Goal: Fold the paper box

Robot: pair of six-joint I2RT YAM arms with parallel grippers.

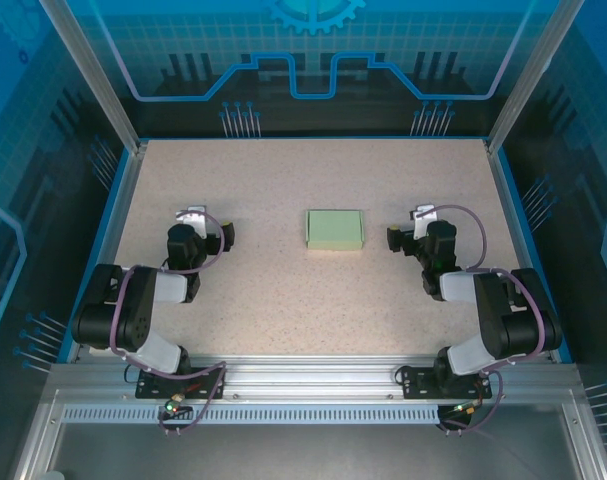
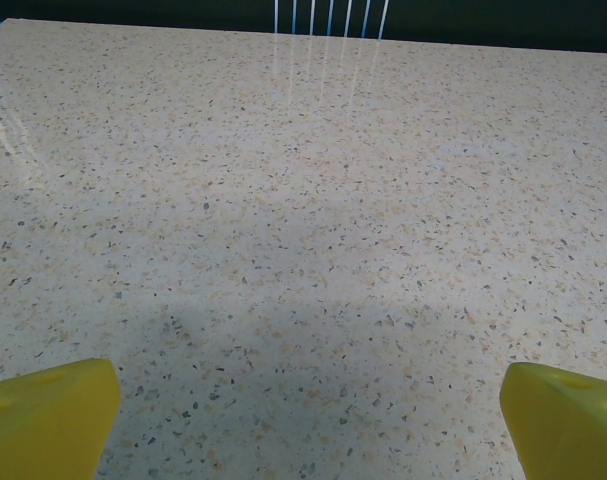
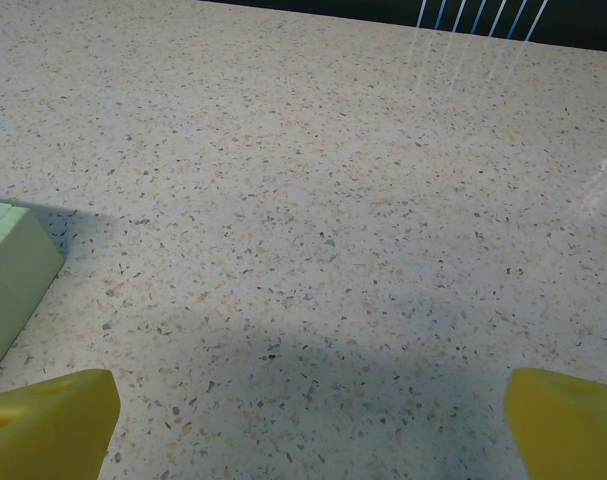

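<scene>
The paper box (image 1: 335, 230) is a small, flat, pale mint-green rectangle lying closed in the middle of the speckled table. One corner of the box (image 3: 11, 280) shows at the left edge of the right wrist view. My left gripper (image 1: 196, 222) rests to the left of the box, well apart from it, open with nothing between its yellow fingertips (image 2: 48, 415). To the right of the box, my right gripper (image 1: 419, 222) is likewise open and empty, its yellow fingertips (image 3: 568, 420) wide apart over bare table.
The speckled table (image 1: 283, 180) is bounded by a blue rim and metal posts, with transparent blue walls (image 1: 313, 60) behind. An aluminium rail (image 1: 303, 385) holding both arm bases runs along the near edge.
</scene>
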